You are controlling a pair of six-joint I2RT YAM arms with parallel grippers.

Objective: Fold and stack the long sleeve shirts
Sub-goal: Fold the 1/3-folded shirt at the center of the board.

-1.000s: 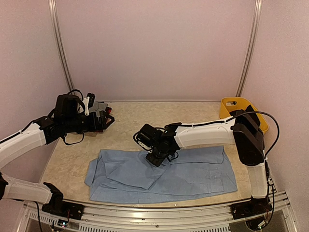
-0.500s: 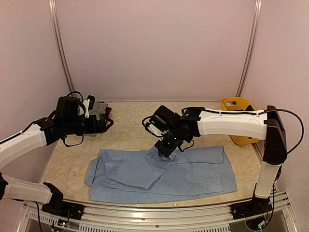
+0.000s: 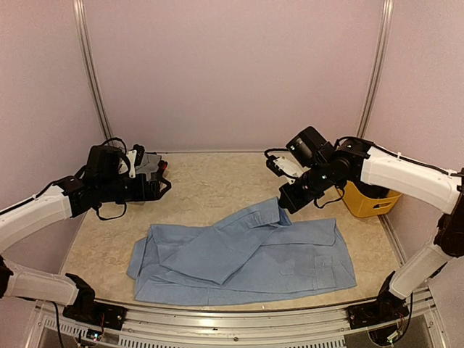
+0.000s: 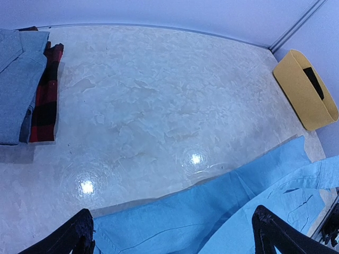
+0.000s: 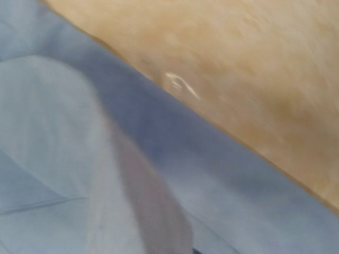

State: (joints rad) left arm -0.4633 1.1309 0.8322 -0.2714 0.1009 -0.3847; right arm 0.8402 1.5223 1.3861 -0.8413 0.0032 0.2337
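The light blue shirt [image 3: 290,261] lies spread along the table's near half. My right gripper [image 3: 287,204] is shut on one sleeve [image 3: 239,233] and holds its end raised toward the right, the sleeve stretched across the shirt. The right wrist view is blurred and shows only blue cloth [image 5: 79,159] over the table. My left gripper [image 3: 161,181] is open and empty, hovering at the left; its fingertips [image 4: 79,235] frame the shirt's far edge [image 4: 212,211]. The folded grey shirt [image 4: 16,74] lies on the plaid shirt [image 4: 45,100] at the back left.
A yellow basket [image 3: 366,204] stands at the right edge behind the right arm; it also shows in the left wrist view [image 4: 304,90]. Pale walls close in the beige table [image 3: 210,181] on three sides.
My right gripper has moved up and to the right from the shirt's middle, pulling the sleeve out and across with it. The left arm has stayed still.
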